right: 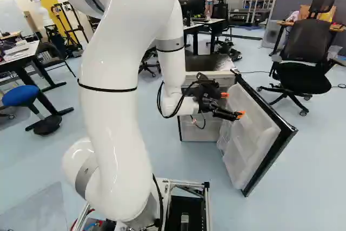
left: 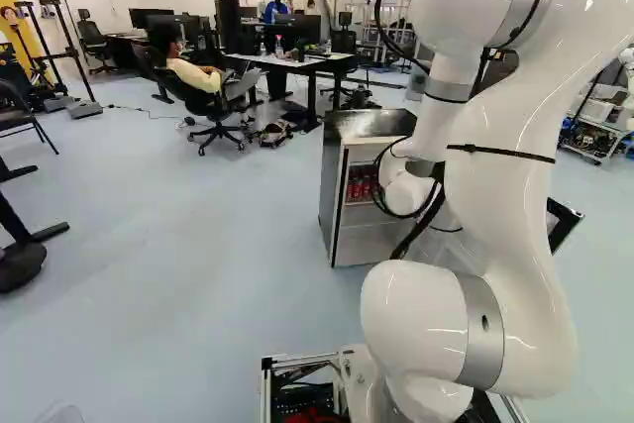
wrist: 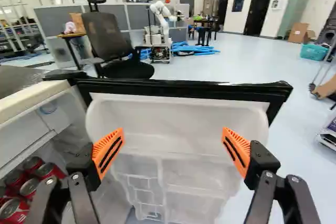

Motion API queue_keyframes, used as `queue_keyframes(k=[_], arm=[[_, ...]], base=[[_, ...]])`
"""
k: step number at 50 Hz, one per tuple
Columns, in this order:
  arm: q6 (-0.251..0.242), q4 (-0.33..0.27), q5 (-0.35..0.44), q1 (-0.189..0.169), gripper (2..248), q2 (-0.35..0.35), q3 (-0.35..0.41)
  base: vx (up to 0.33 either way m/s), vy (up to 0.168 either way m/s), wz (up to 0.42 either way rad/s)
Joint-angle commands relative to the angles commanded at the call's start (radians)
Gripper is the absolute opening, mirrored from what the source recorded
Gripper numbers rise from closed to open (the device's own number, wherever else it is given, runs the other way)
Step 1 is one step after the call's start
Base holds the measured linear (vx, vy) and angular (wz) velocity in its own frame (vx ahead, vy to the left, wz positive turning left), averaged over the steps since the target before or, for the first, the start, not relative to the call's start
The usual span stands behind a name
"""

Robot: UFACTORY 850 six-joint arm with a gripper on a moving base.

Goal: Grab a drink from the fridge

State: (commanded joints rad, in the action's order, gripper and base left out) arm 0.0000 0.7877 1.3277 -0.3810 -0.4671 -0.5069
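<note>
Orange-padded pincer point(wrist: 172, 139) gapes wide, facing the already opened fridge door point(wrist: 178, 118); red cans point(wrist: 50, 170) sit beside the pincer, none yet grabbed.

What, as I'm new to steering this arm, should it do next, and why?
Probably swing the open gripper toward the red cans: it faces the inside of the open door, while the cans sit off to one side, inside the fridge.

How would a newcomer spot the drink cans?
Ahead of the white arm stands a low fridge with its door swung open. The drink cans sit bunched inside the fridge's body, not in the door. Their bright red sets them apart from the pale lining around them.
</note>
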Motion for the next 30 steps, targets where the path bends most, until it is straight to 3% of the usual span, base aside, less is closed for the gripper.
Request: queue_keyframes(k=[30], arm=[[0.0,-0.315,0.0,0.0,247,-0.005,-0.001]], base=[[0.0,0.0,0.0]])
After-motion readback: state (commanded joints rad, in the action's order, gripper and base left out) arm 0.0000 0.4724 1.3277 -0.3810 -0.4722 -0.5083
